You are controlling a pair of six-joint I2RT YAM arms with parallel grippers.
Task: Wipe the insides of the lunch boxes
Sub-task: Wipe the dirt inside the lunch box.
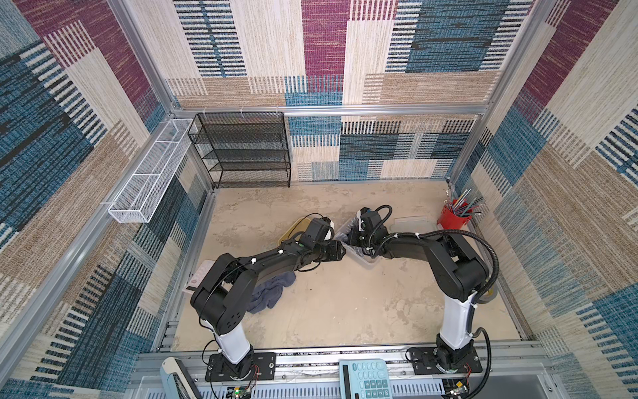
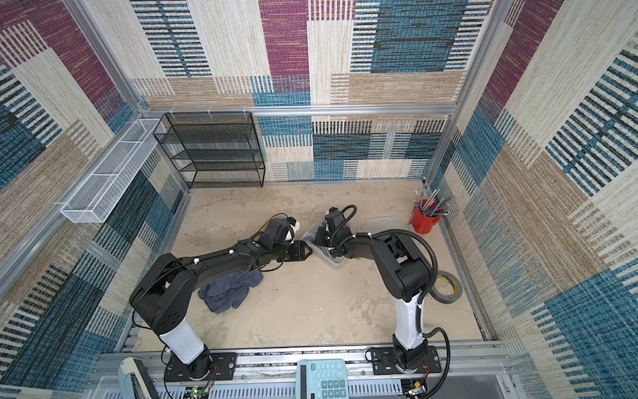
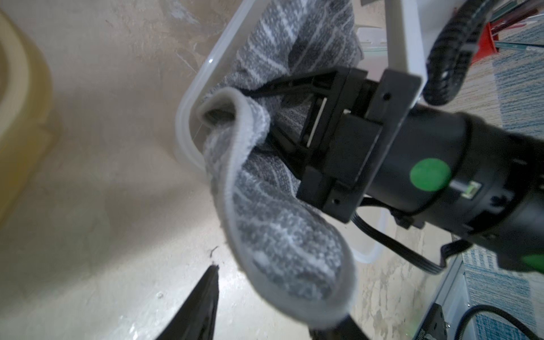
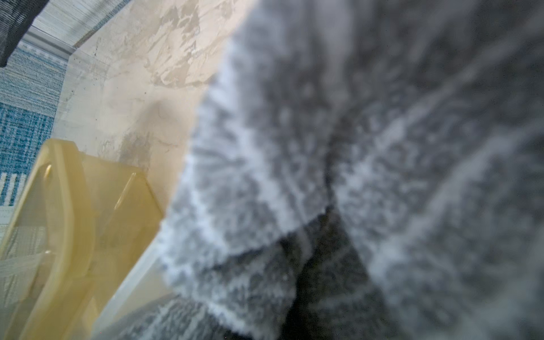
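Observation:
The clear lunch box (image 1: 366,262) sits mid-table, its rim (image 3: 185,123) close in the left wrist view. My right gripper (image 1: 354,235) reaches into it, shut on a grey patterned cloth (image 3: 273,235) that bunches inside the box and droops over its rim. That cloth (image 4: 353,147) fills the right wrist view and hides the fingers. My left gripper (image 1: 340,250) stands open just outside the box's near corner; the cloth's loop covers one fingertip. The amber lunch box (image 1: 291,231) lies left of the clear one, partly behind the left wrist, and shows open (image 4: 59,220).
A clear lid (image 1: 414,222) lies right of the box, beside a red pen cup (image 1: 452,216). A blue-grey towel (image 1: 269,293) lies under the left arm. A tape roll (image 2: 448,286) sits by the right arm. A black mesh shelf (image 1: 248,152) stands at the back.

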